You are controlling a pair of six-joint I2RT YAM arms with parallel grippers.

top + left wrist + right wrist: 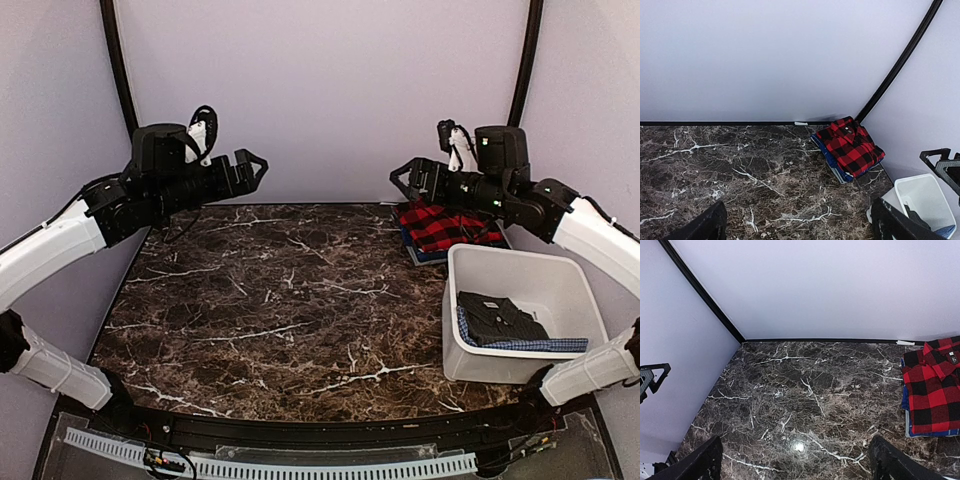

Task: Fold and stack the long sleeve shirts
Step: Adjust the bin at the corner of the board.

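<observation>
A folded red-and-black plaid shirt [445,228] lies on top of a folded blue garment at the table's far right corner; it also shows in the left wrist view [850,146] and the right wrist view [935,392]. A folded dark charcoal shirt [497,316] lies inside the white plastic bin [560,275] on a blue checked cloth. My left gripper [252,165] is open and empty, held high over the far left of the table. My right gripper [403,178] is open and empty, held high beside the plaid stack.
The dark marble table [290,300] has pale walls behind and at the sides, with black corner posts [118,60]. The white bin stands at the near right, in front of the plaid stack.
</observation>
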